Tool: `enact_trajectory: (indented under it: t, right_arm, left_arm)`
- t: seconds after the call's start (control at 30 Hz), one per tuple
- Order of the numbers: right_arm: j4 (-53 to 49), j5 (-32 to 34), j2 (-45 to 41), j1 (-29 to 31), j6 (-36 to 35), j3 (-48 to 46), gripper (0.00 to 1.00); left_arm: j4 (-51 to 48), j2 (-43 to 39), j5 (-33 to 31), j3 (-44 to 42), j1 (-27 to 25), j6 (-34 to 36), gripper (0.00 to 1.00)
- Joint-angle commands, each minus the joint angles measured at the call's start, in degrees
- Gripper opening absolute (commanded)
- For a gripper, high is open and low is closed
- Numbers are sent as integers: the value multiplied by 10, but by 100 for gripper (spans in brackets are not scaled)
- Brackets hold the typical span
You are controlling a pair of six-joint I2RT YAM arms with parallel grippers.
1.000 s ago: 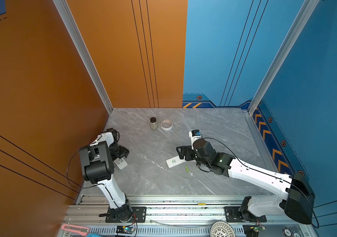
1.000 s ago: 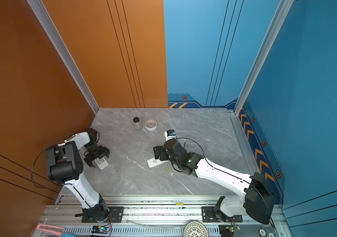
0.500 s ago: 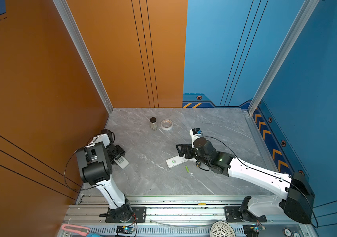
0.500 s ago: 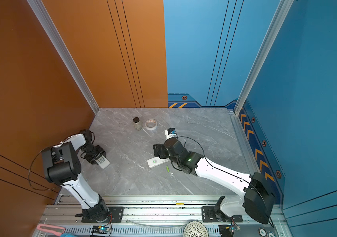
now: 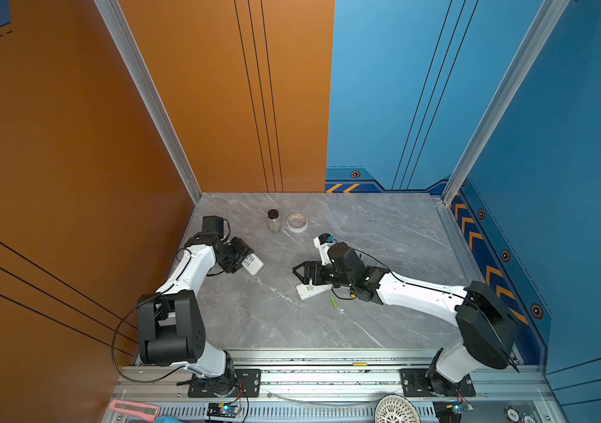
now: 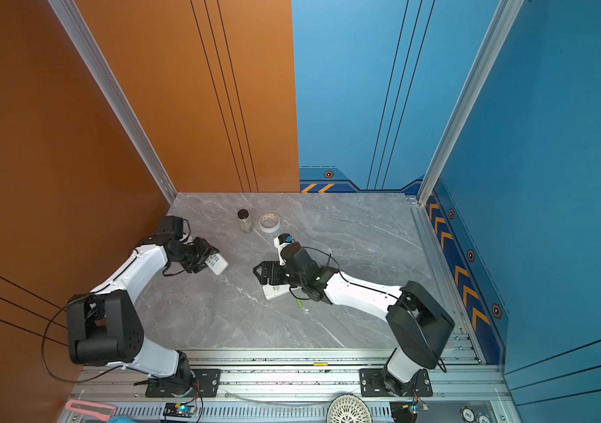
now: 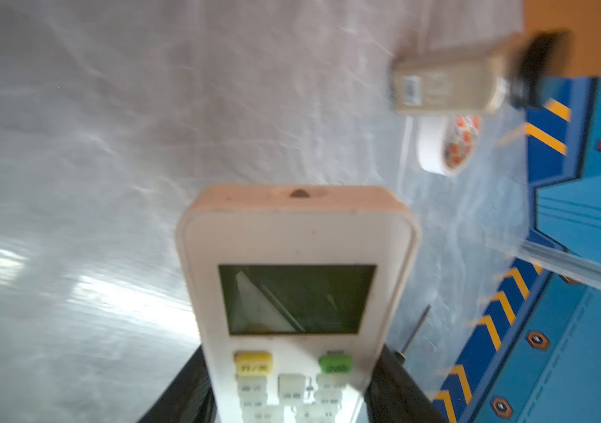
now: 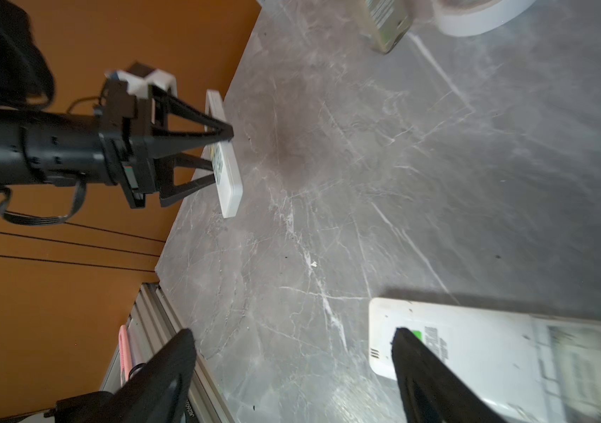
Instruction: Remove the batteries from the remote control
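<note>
Over at the left of the grey counter (image 5: 383, 234), a white keypad remote (image 5: 253, 263) is gripped across its width by the left claw (image 5: 244, 260). In the left wrist view its screen end is seen jutting out past the two black fingers (image 7: 181, 395), which are pressed against its sides. The remote is lifted clear of the counter.

Near the middle of both top views, the right claw (image 5: 301, 274) is held wide open with nothing in it, poised over the upper-left end of a second, face-down remote (image 5: 312, 292). In the right wrist view one of its fingers (image 8: 420, 366) is seen crossing that remote's white back; contact cannot be judged.

And there it is: the green battery (image 5: 334, 301) is found lying loose on the counter, just to the lower right of the face-down remote.

Towards the back, a dark-lidded jar (image 5: 274, 221) and a roll of tape (image 5: 297, 222) are stood side by side, well apart from both claws.
</note>
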Motion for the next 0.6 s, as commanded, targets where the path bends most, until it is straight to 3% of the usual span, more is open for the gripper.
enact_trajectory:
  t: [0.0, 0.13, 0.4, 0.57]
  right_arm:
    - [6, -47, 19, -3, -9, 47, 85]
    - [91, -92, 48, -23, 35, 44, 84]
    - [58, -142, 104, -30, 9, 114, 77]
    - [56, -157, 127, -39, 11, 130, 66]
  left_arm:
    - [36, -26, 27, 4, -33, -71, 44]
    - [54, -46, 26, -5, -67, -98, 43]
    - [99, -80, 27, -46, -108, -140, 42]
    - [104, -90, 30, -50, -122, -135, 42]
